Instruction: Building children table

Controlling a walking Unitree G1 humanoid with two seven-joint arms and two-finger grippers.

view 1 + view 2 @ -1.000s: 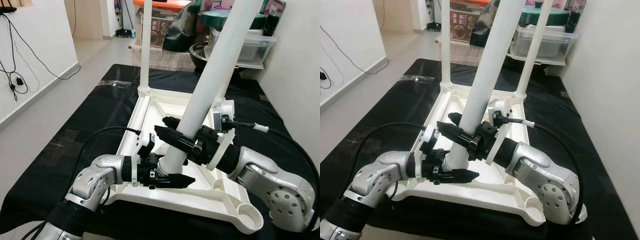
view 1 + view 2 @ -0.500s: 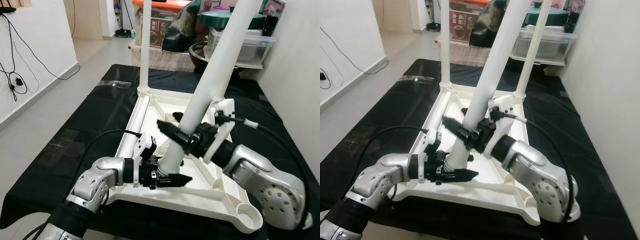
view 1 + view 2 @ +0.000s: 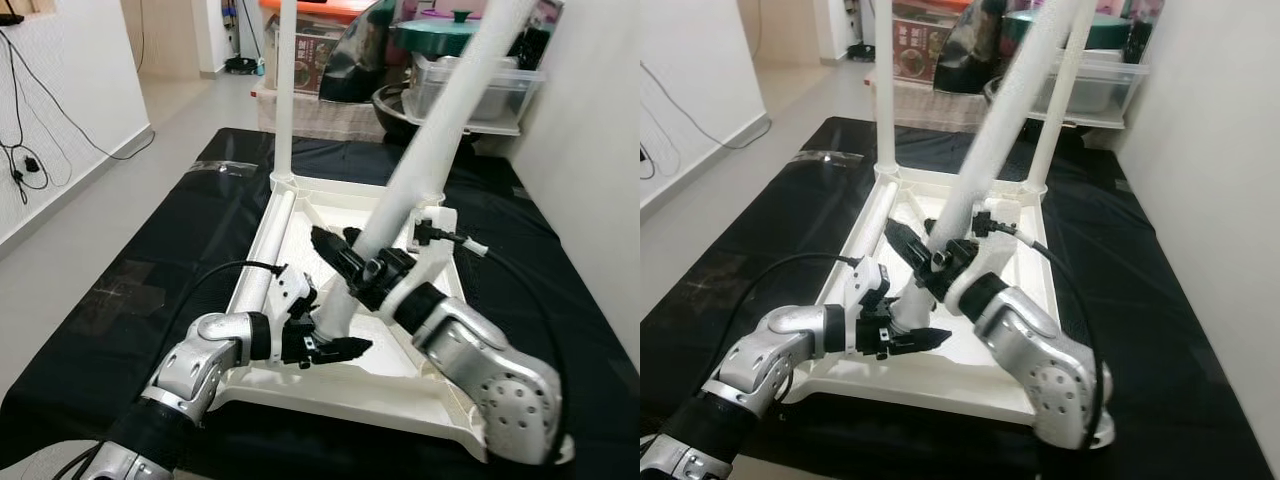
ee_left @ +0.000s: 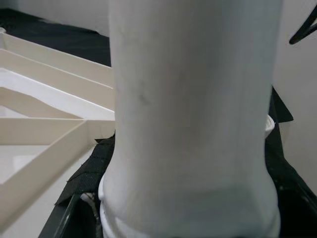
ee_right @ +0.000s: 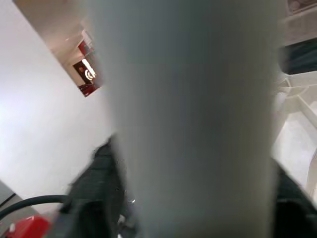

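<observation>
- White plastic table top (image 3: 300, 395), turned underside up on a black cloth (image 3: 150, 270) that covers the work surface; ribbed frame and corner sockets face upward. Its near edge lies closest to the robot.
- Left gripper (image 3: 325, 345), low at the near-left part of the frame, its two black fingers set on either side of the foot of the long white round table leg (image 3: 440, 130). The left wrist view shows the leg's flared base close in front of the camera; the fingers look clamped on it, though actual contact is hard to confirm.
- Right gripper (image 3: 350, 258), just above and beyond the left one, fingers closed around the same leg a little higher up the shaft.
- Loose leg: the foot is down at the frame between the two grippers, and the long axis leans up and away towards the robot's right, well off vertical.
- Judgement: the coming move turns on this tilt. The leg wants swinging upright over its socket, with the lower left gripper as pivot and the higher right gripper steering the shaft.
- Two white legs already standing upright at the far corners: far-left leg (image 3: 285, 90), far-right leg (image 3: 1065, 100).
- Clear plastic storage boxes (image 3: 480, 85) and household clutter beyond the cloth, against the far wall.
</observation>
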